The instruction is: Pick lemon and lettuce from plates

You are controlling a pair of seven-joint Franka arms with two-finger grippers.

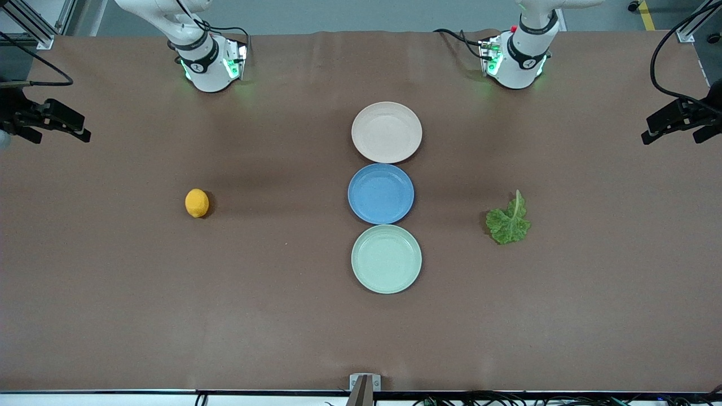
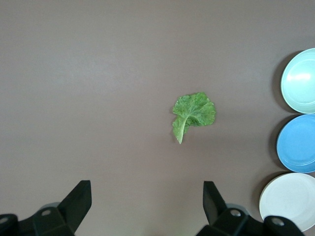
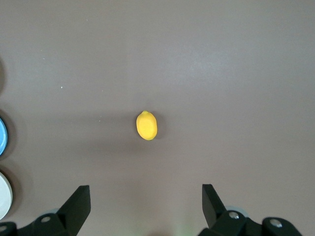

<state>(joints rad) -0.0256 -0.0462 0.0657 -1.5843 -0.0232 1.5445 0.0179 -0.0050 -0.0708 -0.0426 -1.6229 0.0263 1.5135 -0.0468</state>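
Observation:
The lemon lies on the bare table toward the right arm's end, not on a plate. The lettuce lies flat on the table toward the left arm's end. The beige-pink plate and the mint green plate are both empty. My left gripper is open and empty, high over the table, with the lettuce below it. My right gripper is open and empty, high over the lemon. Both grippers show in the front view.
A blue plate, also empty, sits between the two task plates in a row across the table's middle. The arm bases stand along the table's edge farthest from the front camera. My black grippers are at both ends.

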